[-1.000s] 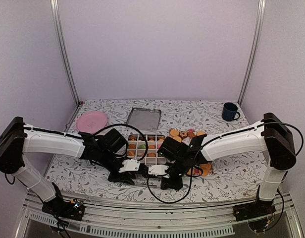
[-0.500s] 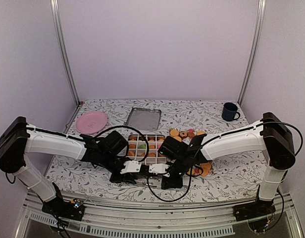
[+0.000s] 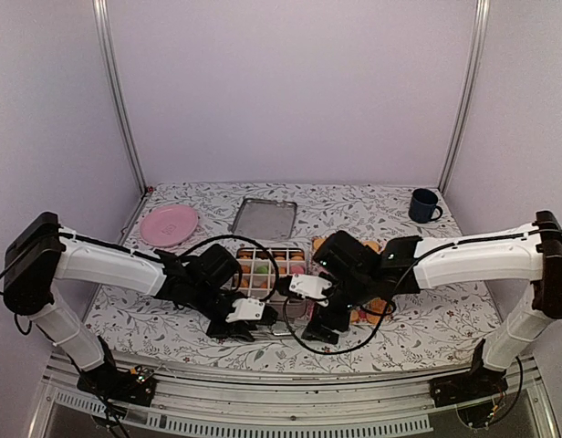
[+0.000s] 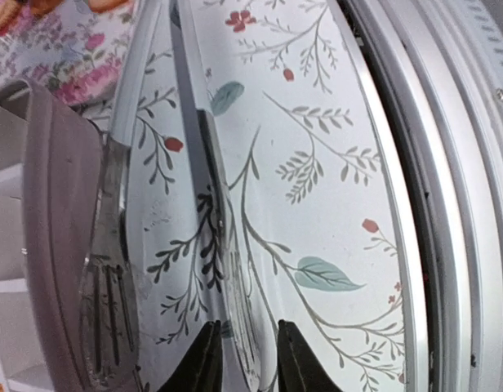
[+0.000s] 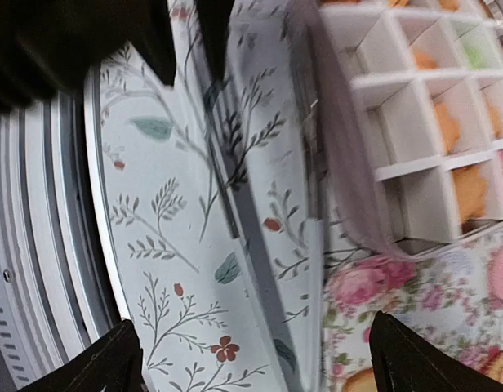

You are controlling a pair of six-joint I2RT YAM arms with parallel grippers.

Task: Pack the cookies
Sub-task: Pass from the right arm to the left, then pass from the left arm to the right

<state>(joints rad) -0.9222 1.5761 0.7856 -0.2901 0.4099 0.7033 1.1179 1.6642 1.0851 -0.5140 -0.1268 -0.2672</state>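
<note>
Pink plate (image 3: 169, 224), metal tray (image 3: 265, 217) and blue mug (image 3: 424, 205) sit behind the cookies (image 5: 470, 194).

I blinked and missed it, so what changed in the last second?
The right gripper opened, letting go of the tongs, and its arm pulled back toward the right. The left gripper is still partly open around the end of the tongs, hardly moved. The box, cookies, plate, tray and mug stayed put.
</note>
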